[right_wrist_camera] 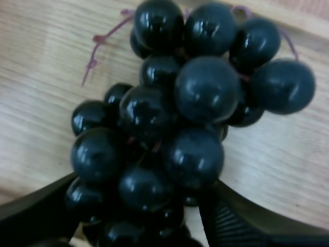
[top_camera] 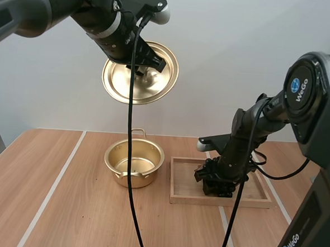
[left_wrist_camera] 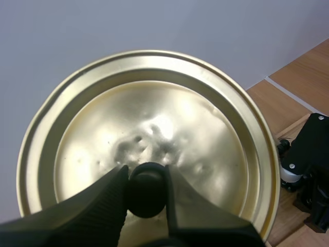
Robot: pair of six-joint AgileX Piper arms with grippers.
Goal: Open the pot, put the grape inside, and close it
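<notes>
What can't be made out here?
High view: the grapes in the tray, hidden behind the right gripper.
Right wrist view: whether that gripper grips the bunch; berries cover the contact.
Left wrist view: the lid's near rim, behind the left gripper.
High view: the pot's near inner wall, behind its rim.

Left arm (top_camera: 60,5) raised high, left pincer (top_camera: 147,73) clamped on the knob (left_wrist_camera: 147,188) of the lid (left_wrist_camera: 154,118). Right arm (top_camera: 301,92) bent forward and down, right pincer (top_camera: 217,185) low, fingers (right_wrist_camera: 41,211) spread astride the grapes (right_wrist_camera: 180,128).
</notes>
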